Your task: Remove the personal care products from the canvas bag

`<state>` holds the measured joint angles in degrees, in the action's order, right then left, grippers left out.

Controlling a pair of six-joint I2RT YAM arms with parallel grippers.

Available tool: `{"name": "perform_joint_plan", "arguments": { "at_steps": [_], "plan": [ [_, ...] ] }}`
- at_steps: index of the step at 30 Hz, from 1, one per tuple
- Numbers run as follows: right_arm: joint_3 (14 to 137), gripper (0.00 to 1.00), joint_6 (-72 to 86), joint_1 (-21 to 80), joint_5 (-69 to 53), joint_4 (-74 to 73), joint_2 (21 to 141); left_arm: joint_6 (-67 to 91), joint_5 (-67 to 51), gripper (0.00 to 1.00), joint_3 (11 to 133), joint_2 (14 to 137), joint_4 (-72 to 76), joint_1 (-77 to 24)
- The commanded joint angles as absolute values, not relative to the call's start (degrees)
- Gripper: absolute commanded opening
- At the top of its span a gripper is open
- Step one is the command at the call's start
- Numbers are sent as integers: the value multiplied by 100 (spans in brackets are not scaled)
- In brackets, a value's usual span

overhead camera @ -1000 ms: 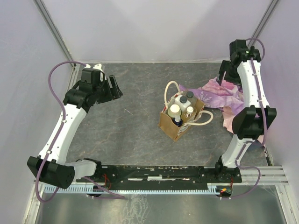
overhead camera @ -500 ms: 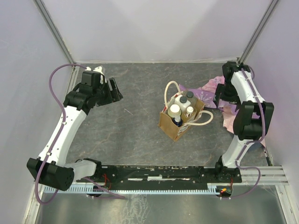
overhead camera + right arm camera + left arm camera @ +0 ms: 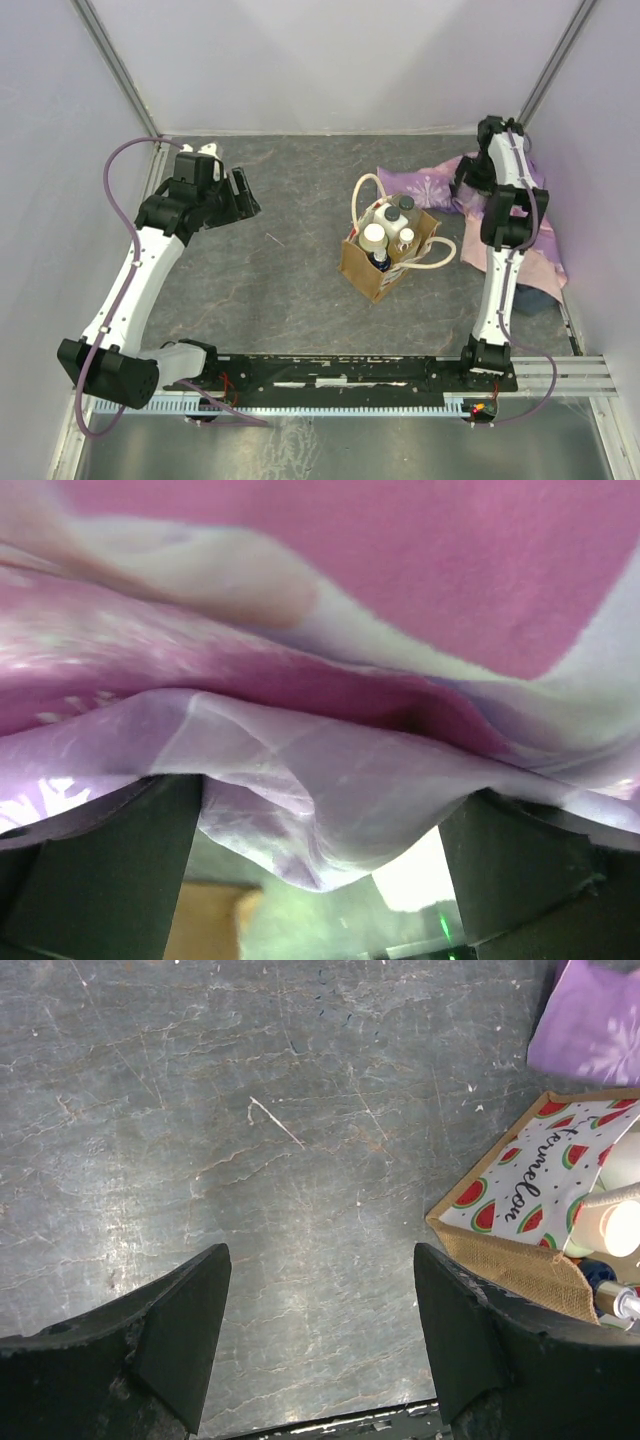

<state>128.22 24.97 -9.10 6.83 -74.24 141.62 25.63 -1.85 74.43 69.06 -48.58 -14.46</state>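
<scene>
The canvas bag [image 3: 372, 275] stands upright mid-table, its watermelon panel [image 3: 520, 1195] at the right edge of the left wrist view. Personal care products stand inside: a cream-capped round bottle [image 3: 374, 236], a dark-capped one [image 3: 406, 203] and a blue-topped one [image 3: 380, 261]. The cream cap [image 3: 615, 1228] also peeks out in the left wrist view. My left gripper [image 3: 243, 190] hovers open over bare table, well left of the bag, nothing between its fingers [image 3: 175, 1340]. My right gripper [image 3: 463, 188] is open at the back right, with floral cloth sagging between its fingers [image 3: 100, 865].
The purple-pink floral cloth [image 3: 425, 185] lies behind and to the right of the bag and runs down the right side [image 3: 540, 262]. The bag's cream handles [image 3: 440, 255] loop outward. Pale walls enclose the table on three sides.
The right arm has swung down to the cloth at the back right, and the cloth has shifted and spread along the right side. The left arm has barely moved.
</scene>
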Motion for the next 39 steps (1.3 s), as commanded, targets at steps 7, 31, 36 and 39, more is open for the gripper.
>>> {"name": "perform_joint_plan", "arguments": {
  "at_steps": [7,31,36,39],
  "plan": [
    [14924,100,3265,-901,1139,-5729,14736,2394,92,80,7883,6882,-5338,-1380],
    [10780,100,2602,245,591,-5855,11553,2841,-525,79,7731,6584,-5092,-1373],
    [9381,100,2932,364,-79,-5629,10919,2895,-792,79,7604,6616,-4990,-1375],
    [8864,100,3194,768,-704,-5582,10548,2994,-1045,79,7428,6686,-4793,-1383]
  ]
}}
